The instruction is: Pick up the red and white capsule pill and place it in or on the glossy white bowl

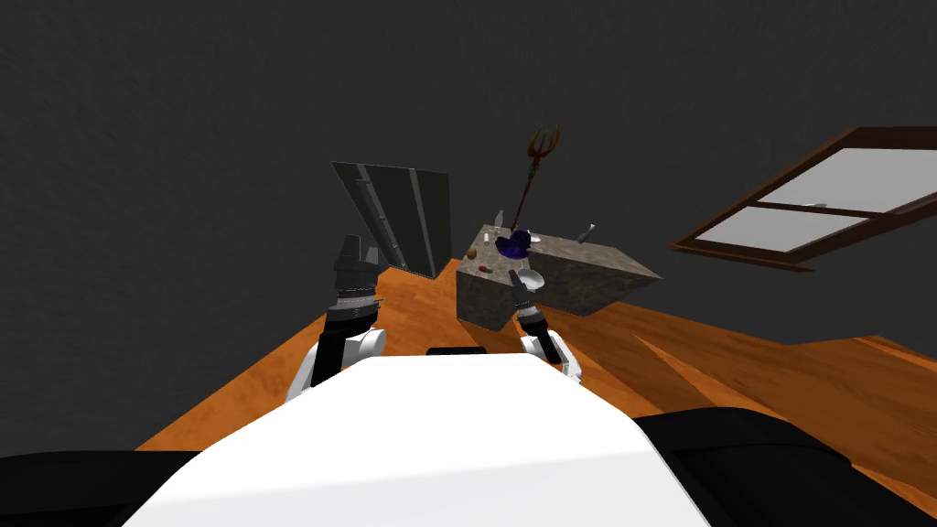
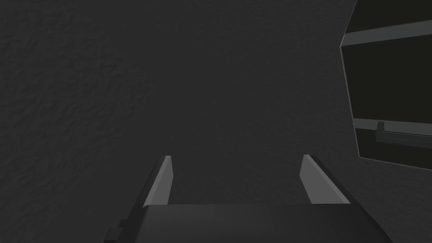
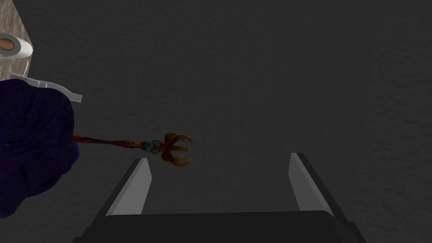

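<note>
A small red and white capsule pill [image 1: 483, 268] lies on the mottled grey stone desk [image 1: 572, 274], near a glossy white bowl [image 1: 532, 276]. The right pincer [image 3: 219, 158] hovers by the bowl, fingers apart. The left pincer [image 2: 236, 158], raised beside the desk, is likewise spread.

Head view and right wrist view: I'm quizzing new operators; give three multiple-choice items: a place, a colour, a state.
1. Where is the white bowl? A) on top of the grey block B) under it C) hanging beside it
2. What colour is the bulky thing by the trident staff? A) green B) dark blue-purple C) yellow
3. How is the right tool? A) shut tight B) open, empty C) shut on something
Answers: A, it sits on the top, near an edge; B, plain in the right wrist view; B, its blades stand wide apart.
</note>
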Robot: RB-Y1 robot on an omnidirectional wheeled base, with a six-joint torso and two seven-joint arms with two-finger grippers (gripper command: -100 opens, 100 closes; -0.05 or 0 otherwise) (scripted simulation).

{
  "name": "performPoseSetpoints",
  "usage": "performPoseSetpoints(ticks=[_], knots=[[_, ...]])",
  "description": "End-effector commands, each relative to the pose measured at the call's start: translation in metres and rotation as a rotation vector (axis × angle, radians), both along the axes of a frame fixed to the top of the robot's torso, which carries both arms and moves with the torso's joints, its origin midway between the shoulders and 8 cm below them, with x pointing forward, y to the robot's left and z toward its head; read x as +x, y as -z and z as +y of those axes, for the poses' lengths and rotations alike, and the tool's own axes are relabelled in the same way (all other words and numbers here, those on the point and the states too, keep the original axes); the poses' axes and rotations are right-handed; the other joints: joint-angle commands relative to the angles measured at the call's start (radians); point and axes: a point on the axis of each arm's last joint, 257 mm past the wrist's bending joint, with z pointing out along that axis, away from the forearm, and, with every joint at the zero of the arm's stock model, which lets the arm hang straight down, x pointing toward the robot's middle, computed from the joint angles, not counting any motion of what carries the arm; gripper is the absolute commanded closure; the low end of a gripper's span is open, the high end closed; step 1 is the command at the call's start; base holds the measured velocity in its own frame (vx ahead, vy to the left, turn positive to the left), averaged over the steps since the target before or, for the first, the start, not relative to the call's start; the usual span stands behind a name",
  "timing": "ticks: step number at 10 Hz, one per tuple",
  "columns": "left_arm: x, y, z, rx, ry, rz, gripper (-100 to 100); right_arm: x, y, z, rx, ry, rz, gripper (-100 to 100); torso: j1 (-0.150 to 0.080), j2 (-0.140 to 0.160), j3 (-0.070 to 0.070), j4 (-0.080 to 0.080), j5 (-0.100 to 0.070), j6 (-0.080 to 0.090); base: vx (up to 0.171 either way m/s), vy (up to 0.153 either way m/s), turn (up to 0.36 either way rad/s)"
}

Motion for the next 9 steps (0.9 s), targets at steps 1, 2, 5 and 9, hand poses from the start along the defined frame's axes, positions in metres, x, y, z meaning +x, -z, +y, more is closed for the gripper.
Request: performPoseSetpoints(ticks=[1, 2, 5, 9], knots=[[0.0, 0.0, 0.0, 0.0, 0.0, 0.0, 0, 0.001, 0.012, -0.003, -0.045, -0.003, 0.016, -100, 0.0, 0.0, 0.0, 0.0, 0.0, 0.0, -0.063, 0.076, 0.038], [0.0, 0.0, 0.0, 0.0, 0.0, 0.0, 0, 0.003, 0.032, -0.005, -0.118, -0.005, 0.047, -100, -0.002, -0.002, -0.001, 0.0, 0.0, 0.0, -0.063, 0.102, 0.081], [0.0, 0.0, 0.0, 0.0, 0.0, 0.0, 0, 0.003, 0.073, -0.013, -0.278, -0.017, 0.106, -100, 0.001, -0.002, -0.001, 0.0, 0.0, 0.0, -0.054, 0.135, 0.088], [0.0, 0.0, 0.0, 0.0, 0.0, 0.0, 0, -0.002, 0.128, -0.037, -0.465, -0.029, 0.198, -100, 0.0, -0.005, -0.003, -0.001, 0.0, 0.0, -0.016, 0.119, 0.085]])
